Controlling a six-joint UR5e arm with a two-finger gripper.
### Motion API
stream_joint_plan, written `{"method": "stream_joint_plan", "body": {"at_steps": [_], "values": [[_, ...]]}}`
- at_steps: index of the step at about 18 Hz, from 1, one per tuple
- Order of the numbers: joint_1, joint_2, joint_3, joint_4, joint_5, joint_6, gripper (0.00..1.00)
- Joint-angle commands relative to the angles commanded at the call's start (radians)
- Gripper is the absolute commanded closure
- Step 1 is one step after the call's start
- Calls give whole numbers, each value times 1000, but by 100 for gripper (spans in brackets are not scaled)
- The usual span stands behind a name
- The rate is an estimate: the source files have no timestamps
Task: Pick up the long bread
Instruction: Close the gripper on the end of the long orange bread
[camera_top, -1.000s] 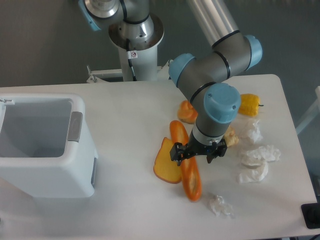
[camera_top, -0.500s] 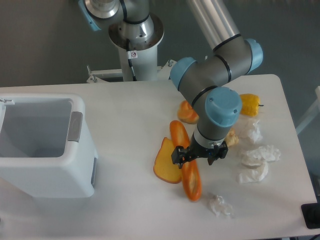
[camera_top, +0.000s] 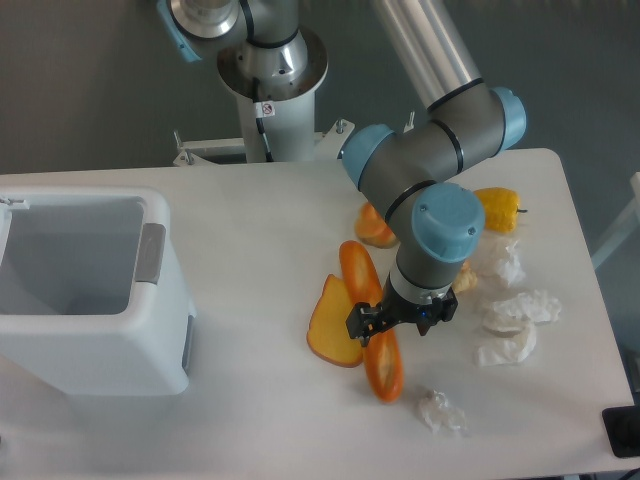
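so the counter (camera_top: 250, 250) is white and takes up most of the view, with a big white bin (camera_top: 90, 290) sitting on its left side, open at the top and grey inside. the arm (camera_top: 430, 150) comes in from the upper middle, grey tubes with light blue caps, and bends down over the right-centre of the counter. its base column (camera_top: 270, 80) stands at the back edge.

the bread (camera_top: 371, 320) lies flat on the counter roughly in the middle-right, running from upper left to lower right, glossy orange-brown. its upper end pokes out above the wrist and the lower end sticks out below it. a flat orange toast slice (camera_top: 332, 325) lies right against its left side, touching or slightly tucked under it, hard to say which.

the pincer (camera_top: 392, 322) is still open in the air above the middle of the bread, black fingers on either side of it. looks like it's set to straddle the loaf, but the fingers aren't down around it yet.

to the right there's a yellow pepper (camera_top: 498, 208) near the back, a small croissant (camera_top: 374, 228) just behind the arm's elbow, and a few crumpled white paper bits (camera_top: 515, 325) scattered along the right side, plus one more wad (camera_top: 438, 410) near the front below the bread.
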Motion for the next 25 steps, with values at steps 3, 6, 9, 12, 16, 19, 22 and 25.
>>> {"method": "stream_joint_plan", "body": {"at_steps": [3, 6, 9, 12, 16, 19, 22, 25], "values": [[0, -16, 3, 0, -2, -2, 0], [0, -26, 8, 2, -3, -2, 0], [0, -39, 9, 0, -3, -5, 0], [2, -49, 14, 6, -8, -15, 0], [-3, -83, 23, 23, -9, -46, 0], [-6, -103, 25, 41, -9, -43, 0], [-8, -124, 40, 49, -9, -41, 0], [-8, -131, 46, 49, -9, -38, 0]]}}
